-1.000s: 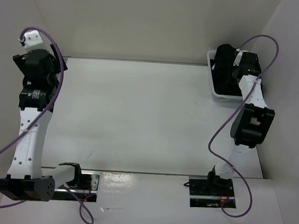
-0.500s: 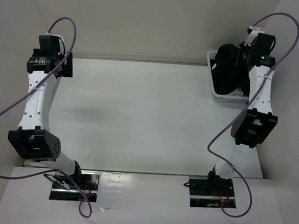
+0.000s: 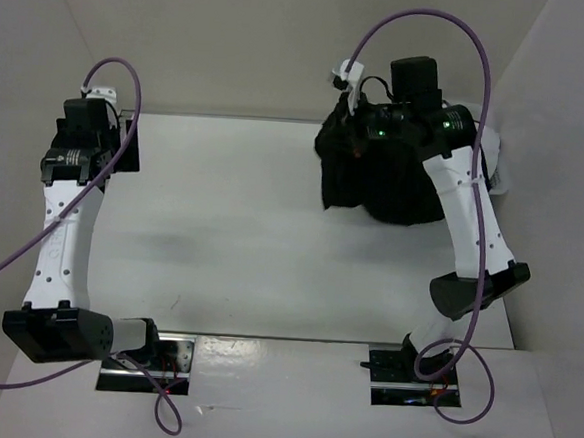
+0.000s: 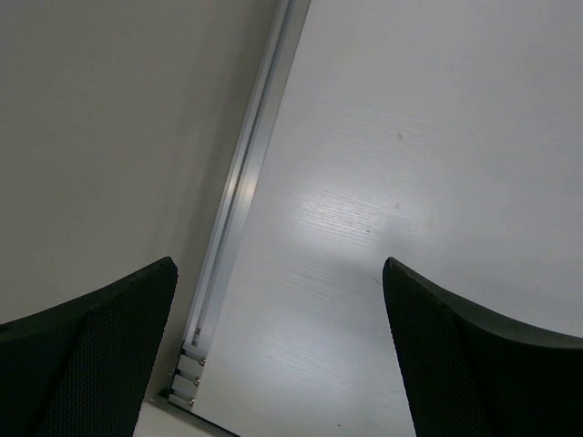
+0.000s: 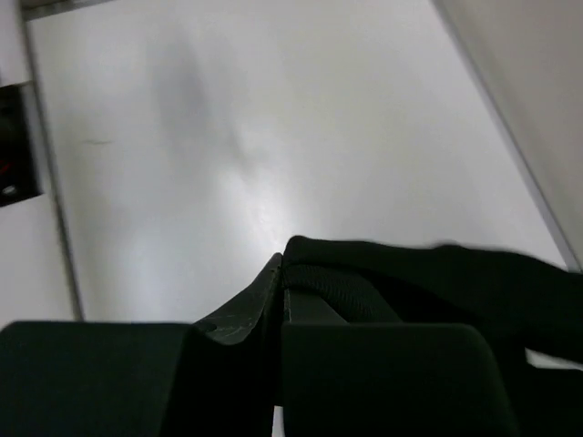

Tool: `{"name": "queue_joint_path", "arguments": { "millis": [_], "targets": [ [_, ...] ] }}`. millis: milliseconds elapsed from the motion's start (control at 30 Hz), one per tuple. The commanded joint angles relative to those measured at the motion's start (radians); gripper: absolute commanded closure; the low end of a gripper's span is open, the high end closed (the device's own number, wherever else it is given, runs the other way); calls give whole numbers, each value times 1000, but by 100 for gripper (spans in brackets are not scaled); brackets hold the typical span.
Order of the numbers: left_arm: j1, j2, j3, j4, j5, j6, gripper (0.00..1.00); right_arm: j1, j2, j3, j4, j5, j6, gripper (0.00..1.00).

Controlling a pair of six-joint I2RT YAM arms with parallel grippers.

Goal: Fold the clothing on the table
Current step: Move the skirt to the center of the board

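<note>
Clothing [image 3: 375,180]: a black garment of thin fabric, gathered into a dark bunch over the far right part of the desk [image 3: 251,236] and held by the right pincer [image 5: 281,264]. In the top external view the bunch hangs below the right wrist. It is narrower at the top than at the bottom and has an uneven lower edge; whether that edge touches the desk surface cannot be told. The white forearm of the right arm [image 3: 463,216] rises from the near right and crosses in front of the bunch, hiding part of it. In the right wrist view the two fingers of the right pincer are pressed together with no gap. A folded black edge of the clothing runs from the fingertips off to the right, above the white desk surface.

Left pincer [image 4: 278,266]: jaws set wide apart, with only the desk surface and its edge seen between them. Its dark fingers [image 4: 100,350] frame a thin grey metal rim [image 4: 239,187] that borders the desk on the left. The pincer hovers near the far left corner, well apart from the clothing. The left arm [image 3: 60,233] stretches along the left side of the desk. A purple cable [image 3: 436,24] loops above the right wrist, and a second loops beside the left arm. White wall panels [image 3: 285,38] enclose the desk on the far side and both flanks.
</note>
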Motion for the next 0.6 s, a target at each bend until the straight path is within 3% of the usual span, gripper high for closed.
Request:
{"name": "queue_joint_path", "arguments": {
  "millis": [0, 67, 133, 167, 267, 567],
  "targets": [
    [6, -9, -62, 15, 55, -38, 1, 5, -60, 18, -96, -119, -75, 100],
    [43, -36, -110, 15, 123, -21, 1, 15, -51, 8, -107, -164, -75, 98],
    [43, -61, -144, 15, 140, -21, 1, 15, -51, -54, -70, -167, -75, 26],
    [52, -89, -160, 15, 149, -10, 1, 15, -51, -90, -46, -139, -62, 2],
    [52, -142, -231, 24, 167, 1, 1, 25, -70, -241, 45, -23, -38, 2],
    [43, -239, -392, 3, 443, 94, 1, 15, -149, -660, 270, 397, 31, 2]
  ]
}}
